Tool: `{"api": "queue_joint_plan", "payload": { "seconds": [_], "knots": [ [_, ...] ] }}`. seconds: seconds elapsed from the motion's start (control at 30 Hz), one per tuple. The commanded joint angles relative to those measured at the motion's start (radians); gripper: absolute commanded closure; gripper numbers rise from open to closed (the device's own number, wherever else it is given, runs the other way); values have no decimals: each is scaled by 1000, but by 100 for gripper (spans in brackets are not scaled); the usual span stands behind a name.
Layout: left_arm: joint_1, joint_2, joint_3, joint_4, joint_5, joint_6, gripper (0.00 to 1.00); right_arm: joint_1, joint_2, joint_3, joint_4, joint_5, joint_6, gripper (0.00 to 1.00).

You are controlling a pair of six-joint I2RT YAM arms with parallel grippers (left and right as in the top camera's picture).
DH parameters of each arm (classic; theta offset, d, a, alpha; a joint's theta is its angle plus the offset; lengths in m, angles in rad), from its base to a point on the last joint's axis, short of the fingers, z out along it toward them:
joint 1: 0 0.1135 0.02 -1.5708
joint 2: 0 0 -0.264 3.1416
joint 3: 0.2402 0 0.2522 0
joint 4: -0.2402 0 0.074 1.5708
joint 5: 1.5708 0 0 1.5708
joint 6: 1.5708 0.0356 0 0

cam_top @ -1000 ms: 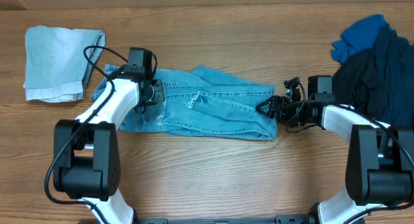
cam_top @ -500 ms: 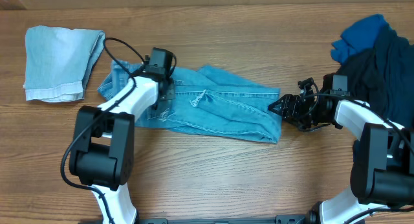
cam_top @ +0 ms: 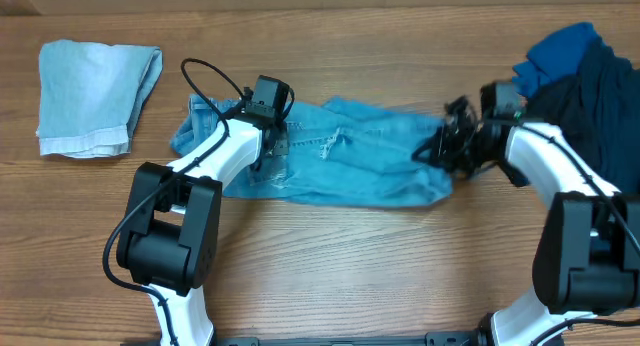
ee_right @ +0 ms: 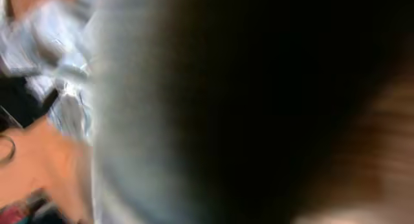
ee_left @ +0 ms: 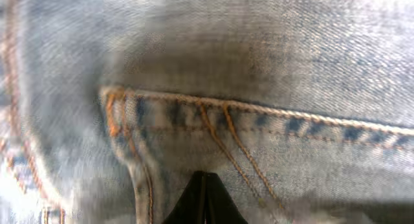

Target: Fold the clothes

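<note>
Overhead view: we see the jeans (cam_top: 340, 171) spread across the middle of the tabletop (cam_top: 330, 286). Their long axis runs left to right, with the waist end on our left arm's side.
Left gripper: the left gripper (cam_top: 270, 134) sits on the jeans' waist end. In the left wrist view its tips are pressed together and a stitched seam (ee_left: 259, 111) runs down toward them. We judge it pressing down on the denim.
Right gripper: the right gripper (cam_top: 450, 146) is at the jeans' leg end, closed and apparently pinching the edge there. The right wrist view is only a blur of denim and shadow, so we cannot tell how much cloth it has.
Key relation: the right arm holds the leg end of the jeans and the left presses down on the waist end, so the cloth stretches lengthwise between the two grippers.
Other clothes: a paler denim piece (cam_top: 95, 86) lies folded well beyond the jeans' waist end. A pile of dark and royal-blue garments (cam_top: 575, 96) lies just beyond the leg end.
Next move, our judgement: bringing one end over the other along the long axis would halve the jeans. A shallow pinch at the leg end could slip.
</note>
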Motion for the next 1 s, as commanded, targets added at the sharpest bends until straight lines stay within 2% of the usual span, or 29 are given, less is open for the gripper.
{"api": "queue_joint_plan", "payload": {
  "seconds": [0.0,0.1,0.17,0.27,0.37,0.47,0.6,0.87,0.9,0.97],
  "knots": [
    [-34,24,5,-53,184,-14,96,-18,-15,281,-225,461,-3,96],
    [-20,-159,113,-89,164,35,96,-8,-15,461,-364,661,13,96],
    [16,-293,146,-125,131,81,94,48,-15,489,-382,733,55,96],
    [112,-453,146,-182,134,92,96,202,-12,488,-356,728,144,96],
    [205,-573,146,-260,143,92,95,450,11,488,-274,722,192,96],
    [228,-632,146,-327,144,91,95,608,114,488,-230,722,220,96],
    [228,-668,146,-385,176,91,95,678,229,488,-196,721,261,96],
    [228,-686,146,-403,203,91,95,765,278,488,-27,732,257,96],
    [228,-686,146,-405,202,92,95,765,280,488,-11,707,257,92],
    [228,-686,146,-406,203,91,95,765,280,492,37,582,256,44]
  ]
}}
